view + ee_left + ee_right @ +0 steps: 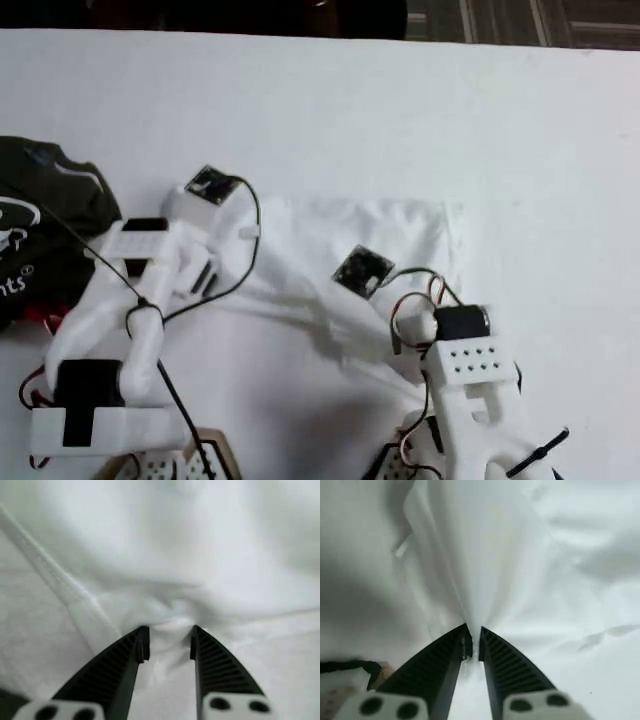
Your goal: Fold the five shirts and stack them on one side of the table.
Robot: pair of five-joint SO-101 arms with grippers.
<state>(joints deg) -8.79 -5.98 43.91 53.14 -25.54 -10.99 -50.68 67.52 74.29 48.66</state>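
Observation:
A white shirt (385, 235) lies spread and rumpled at the table's middle. My left gripper (168, 632) is at the shirt's left edge (232, 262), shut on a bunched fold of the white cloth (170, 580), with creases running into the grip. A raised ridge of the same shirt (470, 555) is pinched in my right gripper (474, 632), which is near the shirt's lower middle (335, 335). A taut crease runs across the shirt between the two grippers.
A pile of dark shirts (40, 230) with white print sits at the table's left edge, with a bit of red cloth (45, 320) below it. The white table (400, 120) stretches bare to the back and right. Both arm bases stand along the front edge.

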